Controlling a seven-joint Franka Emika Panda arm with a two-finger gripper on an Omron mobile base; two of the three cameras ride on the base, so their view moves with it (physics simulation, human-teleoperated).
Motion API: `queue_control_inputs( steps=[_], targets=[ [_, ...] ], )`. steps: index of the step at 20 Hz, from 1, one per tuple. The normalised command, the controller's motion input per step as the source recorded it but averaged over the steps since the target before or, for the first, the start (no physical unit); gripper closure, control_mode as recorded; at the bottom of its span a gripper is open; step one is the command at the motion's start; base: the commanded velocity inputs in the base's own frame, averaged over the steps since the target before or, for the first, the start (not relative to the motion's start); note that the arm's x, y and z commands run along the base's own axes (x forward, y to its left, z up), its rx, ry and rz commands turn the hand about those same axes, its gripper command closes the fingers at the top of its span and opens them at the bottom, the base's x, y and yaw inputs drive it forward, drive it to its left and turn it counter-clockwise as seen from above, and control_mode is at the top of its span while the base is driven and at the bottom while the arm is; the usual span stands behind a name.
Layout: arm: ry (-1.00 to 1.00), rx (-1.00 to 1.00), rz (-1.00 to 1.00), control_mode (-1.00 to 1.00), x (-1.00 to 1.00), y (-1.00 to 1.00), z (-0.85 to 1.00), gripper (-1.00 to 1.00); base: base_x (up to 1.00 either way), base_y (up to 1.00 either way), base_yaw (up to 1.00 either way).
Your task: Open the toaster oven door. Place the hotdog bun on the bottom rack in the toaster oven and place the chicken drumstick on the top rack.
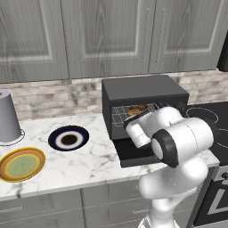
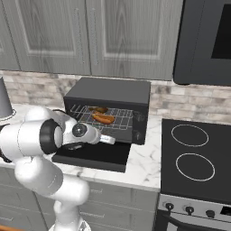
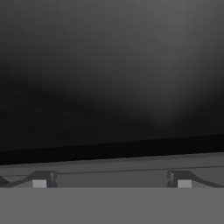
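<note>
Toaster oven (image 2: 108, 92) sits on the marble counter (image 1: 67, 164) against the backsplash, and its door (image 2: 92, 155) lies folded down flat in front of it, so I count the opening as done. Inside the toaster oven I see the hotdog bun (image 2: 104, 118) lying on a wire shelf, with a darker brown lump, which I take for the chicken drumstick (image 2: 99, 109), just behind and above it. I cannot tell from the right base view which item rests on the bottom rack (image 2: 115, 124) and which on the upper one; the grids overlap there.

My gripper (image 2: 110, 140) hangs just in front of the oven mouth, above the lowered door, jaws spread wide with nothing between them. In the hand view the two fingertips (image 3: 39, 183) stand far apart against a dark blank surface.

With the hand empty and both foods in the oven, I judge the placing close to finished, if not finished. The good move from here would be a straight, level pull away from the oven, keeping the fingers above the door panel and clear of the rack wires, so nothing gets nudged off its shelf.
</note>
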Motion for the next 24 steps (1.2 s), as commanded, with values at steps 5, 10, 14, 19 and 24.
queue_control_inputs(
  steps=[5, 10, 14, 19, 24],
  targets=[
    [0.18, 0.15, -0.06, -1.0, -0.58, 0.02, 0.99, -1.0, 0.0, 0.0, 0.0],
    [0.14, 0.09, -0.05, -1.0, -0.42, 0.33, 1.0, -1.0, 0.0, 0.0, 0.0],
    [0.12, 0.05, -0.05, -1.0, -0.44, 0.52, 1.0, -1.0, 0.0, 0.0, 0.0],
    [0.07, 0.02, -0.04, -1.0, -0.45, 0.62, 1.0, -1.0, 0.0, 0.0, 0.0],
    [0.01, 0.0, -0.02, -1.0, -0.54, 0.55, 1.0, -1.0, 0.0, 0.0, 0.0]
  ],
)
